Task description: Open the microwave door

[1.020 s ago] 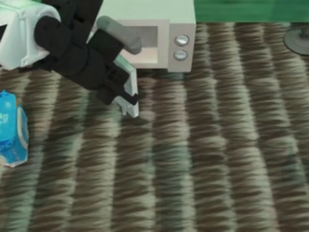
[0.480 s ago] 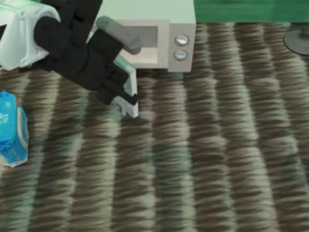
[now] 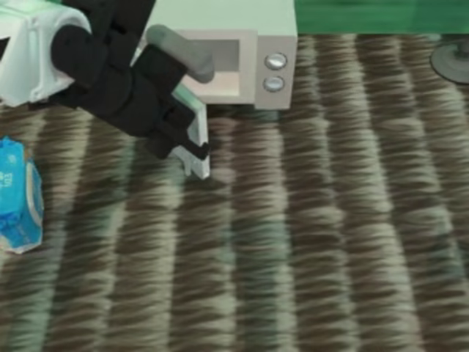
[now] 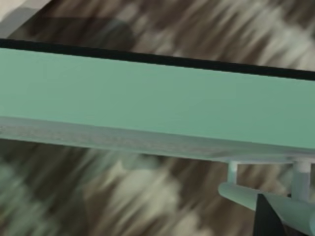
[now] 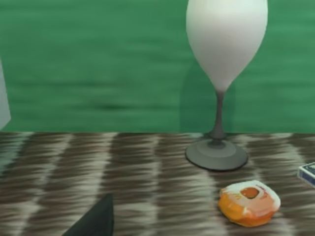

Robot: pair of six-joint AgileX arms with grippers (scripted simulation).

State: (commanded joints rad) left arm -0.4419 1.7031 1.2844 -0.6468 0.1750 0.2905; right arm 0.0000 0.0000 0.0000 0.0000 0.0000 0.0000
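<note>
Hardly anything moved: left gripper (image 3: 196, 152) stays at the free edge of the microwave door (image 3: 198, 136), which stands swung outward from the microwave (image 3: 242, 44) behind; whether it clamps the handle (image 4: 266, 199), I cannot tell.

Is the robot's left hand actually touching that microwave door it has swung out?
Touching. In the top view the left hand sits right on the open microwave door; the left wrist view shows a dark fingertip against the door's handle bar.

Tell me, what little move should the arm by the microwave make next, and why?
Probably swing it a bit wider: the microwave door stands only partly swung out from the microwave, its cavity showing, with the left end effector at the door's free edge.
</note>
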